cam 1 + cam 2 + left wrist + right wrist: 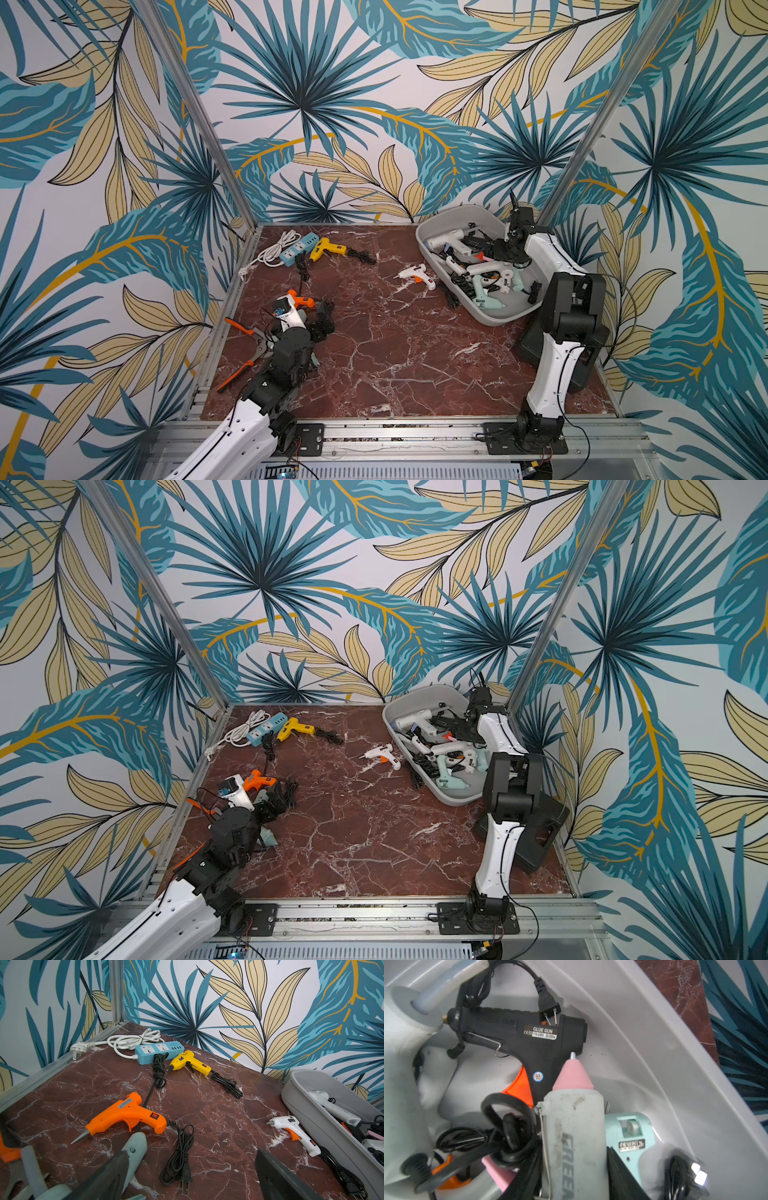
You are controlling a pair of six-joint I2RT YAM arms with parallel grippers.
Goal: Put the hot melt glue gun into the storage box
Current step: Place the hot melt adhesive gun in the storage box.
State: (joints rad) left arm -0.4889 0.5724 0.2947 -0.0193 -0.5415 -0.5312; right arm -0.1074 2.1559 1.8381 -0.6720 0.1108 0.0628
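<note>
The right gripper (494,249) is clamping a pink-nosed glue gun (574,1126) inside the far-right storage box (461,216), which is holding several others. The left gripper (191,1153) is gaping wide near-left. 4 are lying outside: orange gun (126,1114), yellow gun (191,1062), white gun (291,1128), mint gun (135,1147).

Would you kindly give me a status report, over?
Left tool open, near orange glue gun. Right tool shut on pink-nozzled glue gun, inside storage box. Black cords crowd box.

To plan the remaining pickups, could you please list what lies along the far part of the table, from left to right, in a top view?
blue power strip → yellow glue gun → white glue gun → storage box
</note>
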